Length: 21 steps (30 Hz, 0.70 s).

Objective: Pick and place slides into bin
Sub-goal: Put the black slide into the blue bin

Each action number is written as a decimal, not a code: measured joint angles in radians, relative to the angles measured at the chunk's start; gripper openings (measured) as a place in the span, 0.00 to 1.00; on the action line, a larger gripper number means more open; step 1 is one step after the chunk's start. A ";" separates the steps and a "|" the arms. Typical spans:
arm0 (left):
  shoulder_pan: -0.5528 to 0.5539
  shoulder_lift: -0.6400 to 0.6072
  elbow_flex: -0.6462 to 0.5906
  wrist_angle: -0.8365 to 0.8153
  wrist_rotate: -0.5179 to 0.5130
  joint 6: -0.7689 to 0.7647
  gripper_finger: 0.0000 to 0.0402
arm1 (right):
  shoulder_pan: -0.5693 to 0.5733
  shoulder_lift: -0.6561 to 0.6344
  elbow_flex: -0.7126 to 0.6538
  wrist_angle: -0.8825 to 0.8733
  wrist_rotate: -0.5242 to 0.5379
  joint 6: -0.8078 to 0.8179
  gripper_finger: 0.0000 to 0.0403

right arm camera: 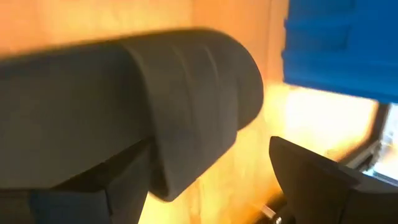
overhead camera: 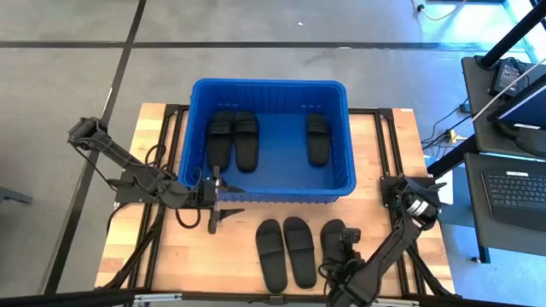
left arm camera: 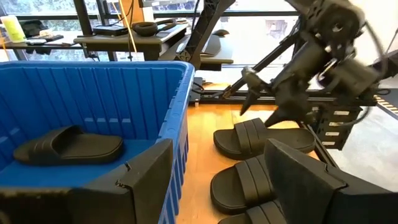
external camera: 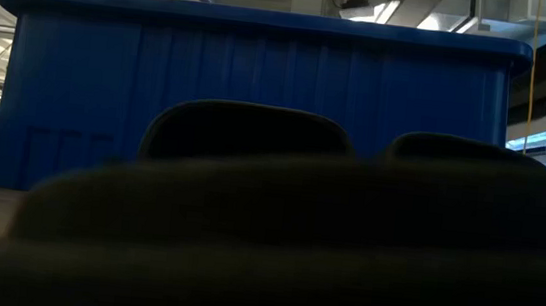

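Observation:
The blue bin (overhead camera: 269, 89) stands at the table's far middle with three black slides lying flat inside, two at its left (overhead camera: 233, 141) and one at its right (overhead camera: 317, 138). Three more slides lie soles down on the wood in front of the bin: a pair (overhead camera: 286, 251) and one farther right (overhead camera: 331, 232). My right gripper (overhead camera: 345, 243) is open and tilted down over that right slide, whose ribbed strap (right arm camera: 186, 106) fills its wrist view with a finger on each side. My left gripper (overhead camera: 217, 209) hangs open at the bin's near wall, holding nothing. My right gripper comes at the right slide's strap (right arm camera: 205, 124) slanting down from the table's near side. One finger (right arm camera: 93, 186) shows partly behind the strap and the other (right arm camera: 311, 180) stands clear beside it. Whether either finger touches the strap, I cannot tell.
The bin's near wall (left arm camera: 174, 130) rises between the fingers of my left gripper. Bare wood lies at the table's near left (overhead camera: 171, 256). Desks with a laptop (overhead camera: 512, 188) stand beyond the table's right edge. In the low view, slides (external camera: 246, 221) block the foreground.

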<state>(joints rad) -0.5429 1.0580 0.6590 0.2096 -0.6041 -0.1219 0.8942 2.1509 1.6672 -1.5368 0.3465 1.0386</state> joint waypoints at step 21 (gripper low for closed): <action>-0.001 0.000 0.000 -0.001 0.000 -0.002 0.62 | -0.037 -0.004 -0.092 0.162 -0.010 -0.103 0.04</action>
<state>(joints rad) -0.5434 1.0580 0.6590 0.2087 -0.6037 -0.1234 0.8574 2.1468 1.5754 -1.3751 0.3366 0.9358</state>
